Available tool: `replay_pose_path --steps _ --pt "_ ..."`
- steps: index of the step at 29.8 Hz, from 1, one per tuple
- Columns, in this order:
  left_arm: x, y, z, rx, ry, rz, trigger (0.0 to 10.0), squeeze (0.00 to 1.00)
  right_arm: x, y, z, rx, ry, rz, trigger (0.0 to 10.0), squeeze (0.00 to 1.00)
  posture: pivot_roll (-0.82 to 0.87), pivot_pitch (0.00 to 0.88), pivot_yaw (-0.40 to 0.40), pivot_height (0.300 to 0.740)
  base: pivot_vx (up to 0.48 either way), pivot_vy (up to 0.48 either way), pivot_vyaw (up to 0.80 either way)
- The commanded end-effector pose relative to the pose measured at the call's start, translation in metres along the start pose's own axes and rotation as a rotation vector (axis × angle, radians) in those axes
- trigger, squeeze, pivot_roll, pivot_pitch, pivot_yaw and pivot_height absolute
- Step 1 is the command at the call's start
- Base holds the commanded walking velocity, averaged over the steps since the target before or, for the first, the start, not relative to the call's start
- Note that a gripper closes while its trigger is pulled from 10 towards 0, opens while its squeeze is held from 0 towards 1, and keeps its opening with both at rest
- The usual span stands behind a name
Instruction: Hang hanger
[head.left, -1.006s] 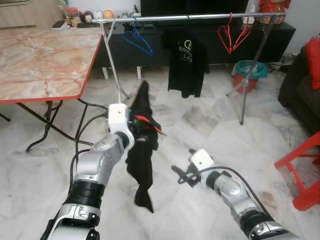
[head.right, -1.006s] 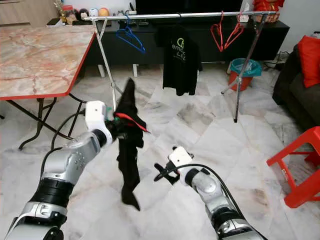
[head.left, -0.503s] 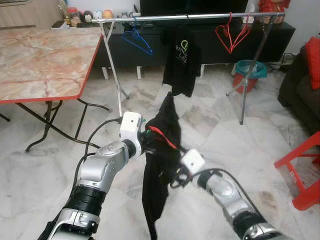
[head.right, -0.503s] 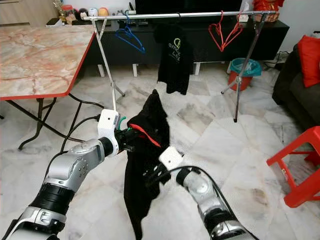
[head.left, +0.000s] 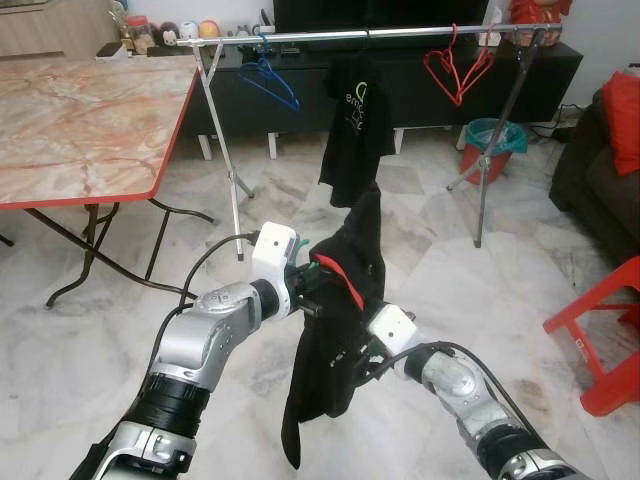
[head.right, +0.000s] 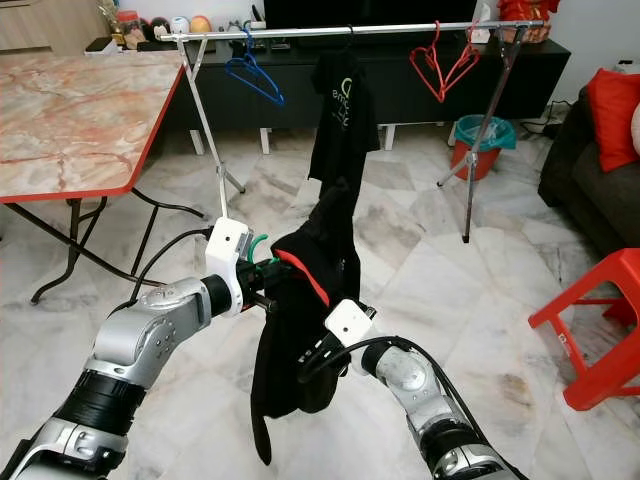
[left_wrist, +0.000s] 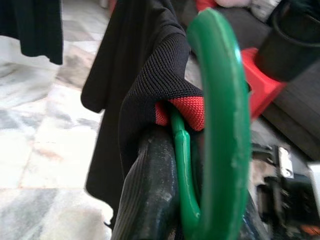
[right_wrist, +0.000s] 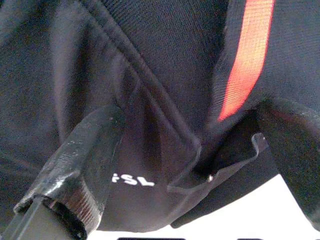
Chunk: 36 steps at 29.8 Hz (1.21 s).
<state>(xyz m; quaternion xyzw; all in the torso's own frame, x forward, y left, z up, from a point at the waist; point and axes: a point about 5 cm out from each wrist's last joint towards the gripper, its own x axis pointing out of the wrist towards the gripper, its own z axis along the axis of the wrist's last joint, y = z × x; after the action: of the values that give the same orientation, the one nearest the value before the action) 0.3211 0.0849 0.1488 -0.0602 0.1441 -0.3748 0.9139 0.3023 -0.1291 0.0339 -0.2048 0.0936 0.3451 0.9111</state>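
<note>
Shirt (head.left: 340, 300) dangles from the green hanger (left_wrist: 220, 125) my left pincer (head.left: 308, 292) clamps; right pincer (right_wrist: 200, 165), fingers spread, presses into its cloth.

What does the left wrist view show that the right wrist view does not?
Left wrist view alone: the green hanger running up beside a black finger of the left gripper, with a red stool and marble floor behind.

Right wrist view alone: the right gripper with its two fingers spread open around the cloth, small white lettering on the fabric, and a red stripe.

Both: the black garment with red trim, seen close up.
</note>
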Motion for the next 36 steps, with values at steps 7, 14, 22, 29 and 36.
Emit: replay_pose_path --steps 7,14,22,29,36 --pt "-0.003 -0.013 0.001 0.015 0.003 -0.076 10.0 0.00 0.005 -0.006 0.013 -0.073 -0.050 -0.064 10.0 0.00 0.04 0.000 0.028 0.740 0.000 0.000 0.00" --pt "-0.004 -0.015 0.001 0.019 0.006 -0.103 10.0 0.00 0.007 -0.009 0.018 -0.106 -0.069 -0.119 10.0 0.00 0.04 0.000 0.030 0.740 0.000 0.000 0.00" --pt "-0.004 -0.016 0.000 0.018 0.008 -0.108 10.0 0.00 0.005 -0.023 0.025 -0.163 -0.100 -0.276 10.0 0.00 0.04 0.000 0.032 0.740 0.000 0.000 0.00" --pt "-0.004 -0.016 -0.001 0.021 0.016 -0.113 10.0 0.00 0.007 -0.016 0.024 -0.122 -0.099 -0.212 10.0 0.00 0.03 0.000 0.033 0.740 0.000 0.000 0.00" --pt "-0.007 -0.011 -0.003 0.026 0.030 -0.099 10.0 0.00 0.004 0.007 0.004 -0.051 -0.026 -0.027 10.0 0.00 0.03 0.000 0.033 0.740 0.000 0.000 0.00"
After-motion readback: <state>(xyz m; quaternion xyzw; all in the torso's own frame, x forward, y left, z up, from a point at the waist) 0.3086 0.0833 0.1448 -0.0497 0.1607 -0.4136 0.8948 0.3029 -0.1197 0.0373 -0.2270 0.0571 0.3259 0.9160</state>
